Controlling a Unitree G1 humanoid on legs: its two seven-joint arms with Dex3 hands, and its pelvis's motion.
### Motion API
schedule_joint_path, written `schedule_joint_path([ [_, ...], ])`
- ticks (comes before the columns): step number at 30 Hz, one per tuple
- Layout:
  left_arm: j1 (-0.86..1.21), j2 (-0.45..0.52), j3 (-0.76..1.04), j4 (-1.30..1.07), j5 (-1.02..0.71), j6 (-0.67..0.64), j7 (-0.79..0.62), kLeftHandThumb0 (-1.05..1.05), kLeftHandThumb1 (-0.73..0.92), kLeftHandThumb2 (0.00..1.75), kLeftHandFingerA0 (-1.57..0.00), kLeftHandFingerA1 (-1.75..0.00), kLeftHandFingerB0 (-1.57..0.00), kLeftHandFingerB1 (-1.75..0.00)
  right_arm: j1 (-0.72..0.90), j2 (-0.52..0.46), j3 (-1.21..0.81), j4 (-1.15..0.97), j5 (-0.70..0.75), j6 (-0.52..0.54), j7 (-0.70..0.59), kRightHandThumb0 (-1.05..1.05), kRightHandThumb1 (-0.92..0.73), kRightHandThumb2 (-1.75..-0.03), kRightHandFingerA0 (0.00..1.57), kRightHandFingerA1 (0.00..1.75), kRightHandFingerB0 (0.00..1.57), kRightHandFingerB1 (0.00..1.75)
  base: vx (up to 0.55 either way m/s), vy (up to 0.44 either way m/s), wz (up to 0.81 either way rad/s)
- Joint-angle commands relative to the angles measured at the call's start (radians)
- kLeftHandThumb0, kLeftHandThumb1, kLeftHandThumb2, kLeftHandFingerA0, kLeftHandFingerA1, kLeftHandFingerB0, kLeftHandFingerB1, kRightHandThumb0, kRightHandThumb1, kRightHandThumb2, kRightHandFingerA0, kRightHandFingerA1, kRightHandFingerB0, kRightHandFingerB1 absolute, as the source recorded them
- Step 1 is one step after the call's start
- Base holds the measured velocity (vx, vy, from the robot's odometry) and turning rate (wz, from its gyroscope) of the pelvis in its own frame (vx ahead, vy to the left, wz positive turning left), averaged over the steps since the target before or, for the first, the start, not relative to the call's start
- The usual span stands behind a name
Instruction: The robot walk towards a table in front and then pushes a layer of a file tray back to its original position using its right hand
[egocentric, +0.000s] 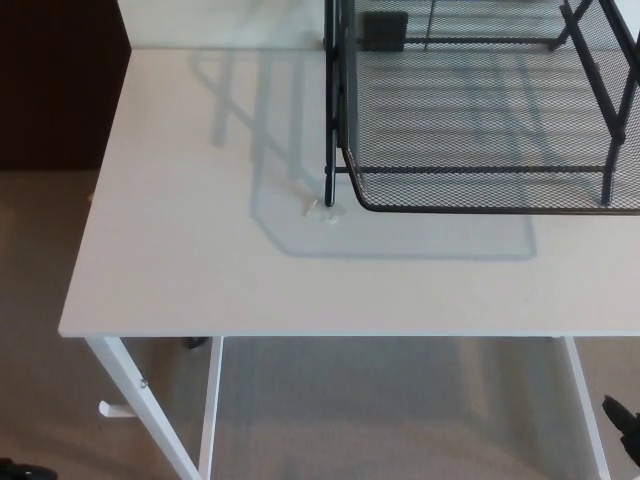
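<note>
right hand (626, 424): only a sliver at frame edge, openness unreadable | touches nothing | file tray (490, 150) on table (180, 270)

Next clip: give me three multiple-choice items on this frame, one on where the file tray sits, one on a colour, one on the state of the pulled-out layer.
1. Where on the white table is the black mesh file tray?
A. far right part
B. near left corner
C. on the floor below

2. What colour is the table top?
A. black
B. white
C. red

3. What state is the pulled-out mesh layer in?
A. stacked with papers
B. lying upside down on the carpet
C. empty, sticking out towards the robot past the frame's front post

Answers:
1. A, the tray fills the upper right of the view and runs off its right edge.
2. B, the top and legs are white.
3. C, bare mesh shows through, and the front rim lies nearer than the post.
</note>
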Motion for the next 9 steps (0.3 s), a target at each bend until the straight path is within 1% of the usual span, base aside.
schedule_joint_path([
  [1,-0.004,0.023,0.01,0.006,0.005,-0.01,0.012,-0.34,0.46,0.54,-0.74,-0.43,-0.55,-0.38,-0.017,0.015,-0.06,0.049,0.235,0.075,0.184,-0.64,-0.42,-0.83,0.01,0.28,0.0,0.18,0.0,0.0,0.0],
  [3,-0.004,0.023,0.01,0.006,0.005,-0.01,0.012,-0.34,0.46,0.54,-0.74,-0.43,-0.55,-0.38,-0.018,0.016,-0.063,0.05,0.237,0.075,0.19,-0.64,-0.42,-0.83,0.01,0.28,0.0,0.18,0.0,0.0,0.0],
  [4,-0.019,0.023,0.007,0.007,0.01,-0.002,0.021,-0.35,0.46,0.54,-0.76,-0.43,-0.57,-0.38,-0.034,0.016,-0.067,0.059,0.245,0.073,0.197,-0.67,-0.44,-0.81,0.0,0.22,0.0,0.12,0.0,0.0,0.0],
  [7,-0.024,0.028,0.0,0.013,0.022,-0.017,0.024,-0.36,0.47,0.55,-0.76,-0.43,-0.56,-0.38,-0.036,0.015,-0.067,0.06,0.243,0.076,0.2,-0.62,-0.43,-0.81,0.0,0.26,0.0,0.17,0.0,0.0,0.0],
  [9,-0.019,0.032,-0.004,0.014,0.027,-0.028,0.025,-0.37,0.47,0.55,-0.77,-0.43,-0.56,-0.38,-0.029,0.015,-0.066,0.058,0.243,0.073,0.201,-0.63,-0.43,-0.81,0.0,0.25,0.0,0.16,0.0,0.0,0.0],
])
